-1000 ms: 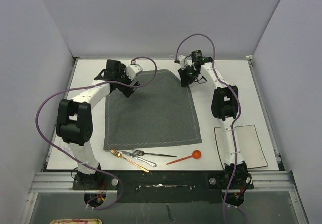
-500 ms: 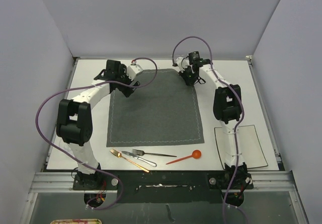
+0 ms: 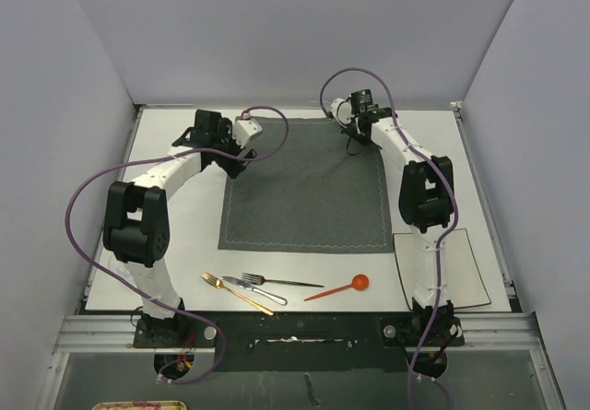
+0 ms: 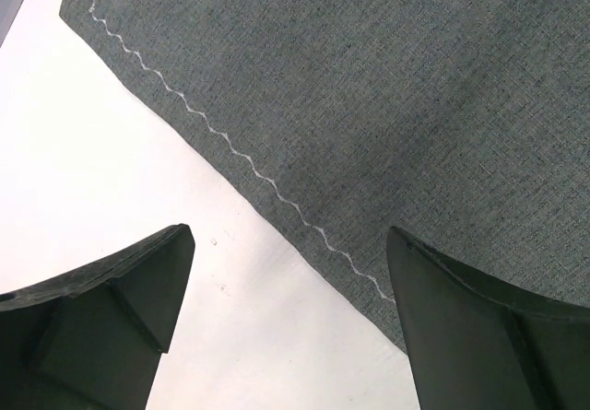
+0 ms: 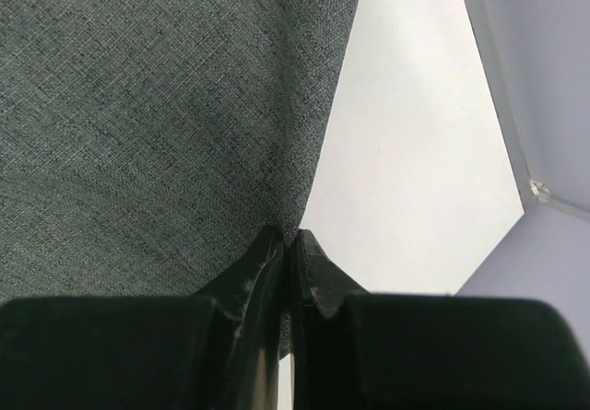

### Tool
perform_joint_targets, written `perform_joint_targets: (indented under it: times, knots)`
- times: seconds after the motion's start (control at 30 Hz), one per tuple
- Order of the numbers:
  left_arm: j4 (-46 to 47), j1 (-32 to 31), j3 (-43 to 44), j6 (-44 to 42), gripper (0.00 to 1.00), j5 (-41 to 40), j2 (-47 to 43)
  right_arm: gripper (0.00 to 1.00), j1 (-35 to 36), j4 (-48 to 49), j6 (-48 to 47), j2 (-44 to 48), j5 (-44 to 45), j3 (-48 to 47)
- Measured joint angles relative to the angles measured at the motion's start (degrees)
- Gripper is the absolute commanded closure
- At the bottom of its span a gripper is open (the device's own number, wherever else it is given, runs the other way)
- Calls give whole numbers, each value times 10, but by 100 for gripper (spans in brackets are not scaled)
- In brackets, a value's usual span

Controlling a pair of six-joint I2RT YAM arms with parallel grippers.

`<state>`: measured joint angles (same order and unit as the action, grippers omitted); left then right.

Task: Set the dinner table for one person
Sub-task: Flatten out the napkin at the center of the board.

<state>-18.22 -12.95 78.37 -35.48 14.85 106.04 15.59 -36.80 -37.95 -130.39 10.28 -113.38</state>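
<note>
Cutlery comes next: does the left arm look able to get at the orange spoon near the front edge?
Probably yes: the left end effector is open and empty, and only the flat placemat lies between it and the orange spoon.

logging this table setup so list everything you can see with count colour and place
table: 1, white, under everything
placemat: 1, dark grey, middle of table
plate: 1, off-white square, near right corner
fork: 1, silver, near edge, in front of placemat
gold utensil: 1, gold, left of fork
silver utensil: 1, silver, type unclear, beside the gold one
spoon: 1, orange, right of fork
left gripper: 1, black, open over placemat's far left edge
right gripper: 1, black, shut on placemat's far right edge
</note>
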Motion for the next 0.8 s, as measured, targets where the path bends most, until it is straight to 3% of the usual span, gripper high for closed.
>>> perform_joint_targets:
  times: [0.3, 0.6, 0.8]
  knots:
    - [-2, 0, -8, -10, 15, 2, 0, 98, 46, -24, -17, 0, 24, -1]
    - [-4, 0, -15, -12, 15, 5, 0, 98, 116, -118, 8, -17, -41, -41]
    - [-4, 0, -15, -17, 15, 5, 0, 88, 147, -154, 28, -45, -73, -46]
